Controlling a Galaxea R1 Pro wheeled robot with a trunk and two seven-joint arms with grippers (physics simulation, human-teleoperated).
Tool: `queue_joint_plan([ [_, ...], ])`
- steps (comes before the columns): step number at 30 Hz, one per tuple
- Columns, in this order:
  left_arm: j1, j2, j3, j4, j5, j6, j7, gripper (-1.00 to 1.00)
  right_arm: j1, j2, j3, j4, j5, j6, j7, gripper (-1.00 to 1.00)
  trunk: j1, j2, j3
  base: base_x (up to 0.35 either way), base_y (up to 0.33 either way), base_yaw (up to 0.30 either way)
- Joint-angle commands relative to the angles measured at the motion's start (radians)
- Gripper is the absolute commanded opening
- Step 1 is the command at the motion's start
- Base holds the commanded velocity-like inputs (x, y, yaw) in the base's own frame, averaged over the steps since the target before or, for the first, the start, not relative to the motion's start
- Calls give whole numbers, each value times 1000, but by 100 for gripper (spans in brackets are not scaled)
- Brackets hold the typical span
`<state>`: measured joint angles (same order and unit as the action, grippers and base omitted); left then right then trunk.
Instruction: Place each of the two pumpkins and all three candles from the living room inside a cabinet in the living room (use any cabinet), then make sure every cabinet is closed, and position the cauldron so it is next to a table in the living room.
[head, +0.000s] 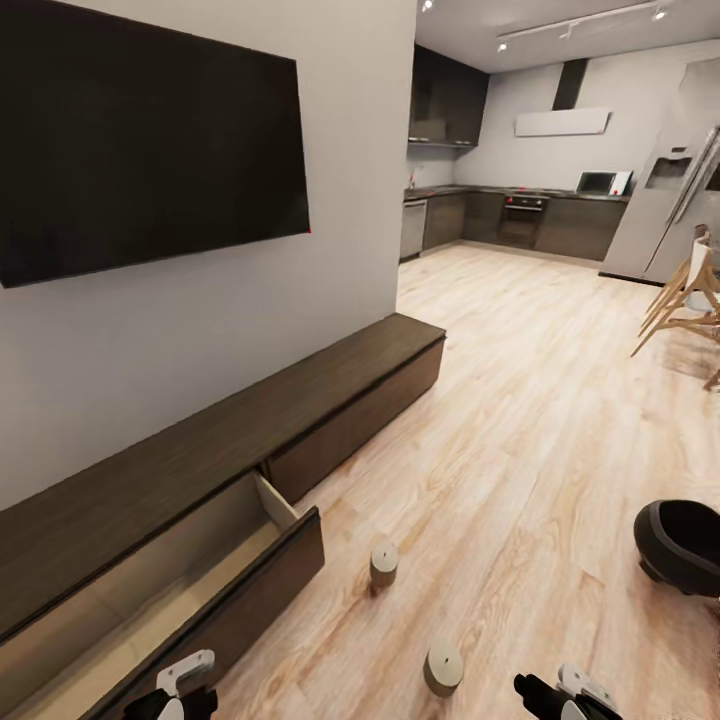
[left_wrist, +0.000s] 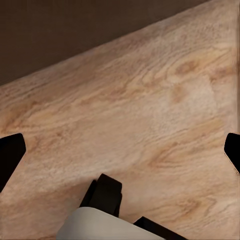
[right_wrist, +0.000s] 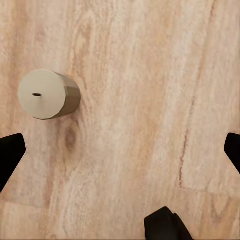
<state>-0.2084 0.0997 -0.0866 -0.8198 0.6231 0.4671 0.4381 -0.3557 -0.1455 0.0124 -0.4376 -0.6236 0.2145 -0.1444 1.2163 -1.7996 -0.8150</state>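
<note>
Wooden floor (head: 520, 400) lies wide and free. Two candles (head: 384, 562) (head: 443, 666) stand near the cabinet (head: 300, 420) with its pulled-out drawer (head: 200, 590); cauldron (head: 683, 545) at right. Both grippers (left_wrist: 120, 152) (right_wrist: 120, 150) gape wide, empty. No readable writing.

Two arm ends are being shown at the bottom edge of the head view. The left gripper (head: 185, 690) is being rendered as a glossy black body capped by a white, rounded-rectangular plate. The right gripper (head: 565, 695) is being rendered likewise, black with a white plate. In the left wrist view, matte black fingertips (left_wrist: 10, 157) are being seen at both side edges, with a pale grey rounded housing and black bracket between. Black fingertips (right_wrist: 10, 155) are likewise being seen in the right wrist view.
</note>
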Motion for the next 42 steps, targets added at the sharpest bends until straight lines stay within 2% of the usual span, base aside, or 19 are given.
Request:
queue_joint_plan([
  [1,0,2,-5,-2,10,1,10,100,0,0,1,-3,-6,5,-6,100,0,0,-2,254,215,-244],
  [7,0,2,-6,-1,10,1,10,100,0,0,2,-3,-5,5,-6,100,0,0,-8,244,168,-243],
  [17,0,2,-6,-1,10,1,10,100,0,-1,1,-3,-4,5,-6,100,0,0,-18,261,13,-191],
  [38,0,2,-2,2,16,-18,13,100,0,0,3,-3,-4,2,-6,100,0,0,-20,115,85,-10],
  [42,0,2,-2,-28,20,-9,16,100,0,0,3,-3,-3,2,-6,100,0,0,-20,2,3,0],
])
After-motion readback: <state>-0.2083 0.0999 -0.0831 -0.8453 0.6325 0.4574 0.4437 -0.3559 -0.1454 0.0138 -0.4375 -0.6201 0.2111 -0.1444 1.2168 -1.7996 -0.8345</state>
